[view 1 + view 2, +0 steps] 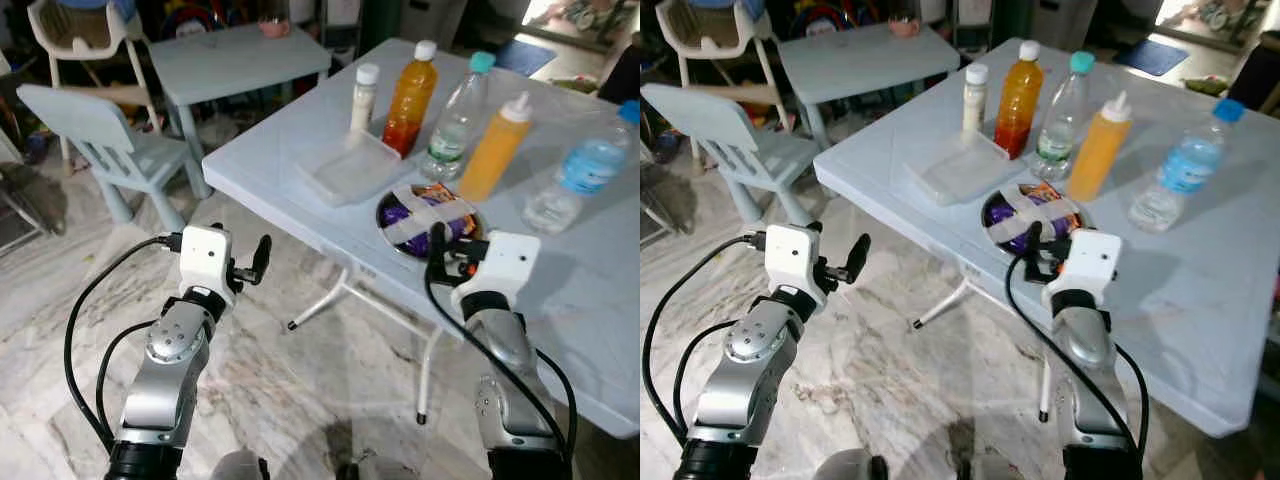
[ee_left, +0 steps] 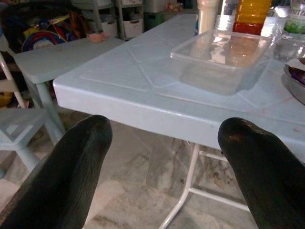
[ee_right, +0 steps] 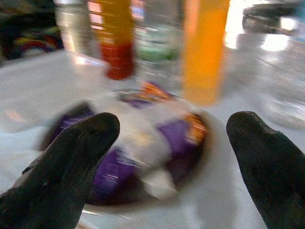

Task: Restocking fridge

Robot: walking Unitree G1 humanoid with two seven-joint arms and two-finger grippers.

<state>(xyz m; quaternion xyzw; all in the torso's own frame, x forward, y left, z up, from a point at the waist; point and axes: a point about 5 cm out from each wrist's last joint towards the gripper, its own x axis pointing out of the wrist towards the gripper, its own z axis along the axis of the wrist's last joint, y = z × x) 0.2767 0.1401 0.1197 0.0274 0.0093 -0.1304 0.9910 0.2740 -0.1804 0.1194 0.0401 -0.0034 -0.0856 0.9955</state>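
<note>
right gripper (image 3: 167,143) jaws wide open before bowl (image 1: 392,215), holding nothing

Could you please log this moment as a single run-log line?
phase: approach | right gripper: open, before bowl of wrapped snacks | left gripper: open, short of table edge | bottles: untouched

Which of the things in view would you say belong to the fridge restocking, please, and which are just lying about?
For the job:
juice bottle
squeeze bottle
small white-capped bottle
two water bottles
bowl of snack packets
clear tub

Lying about:
small table
blue child's chair
high chair
</note>
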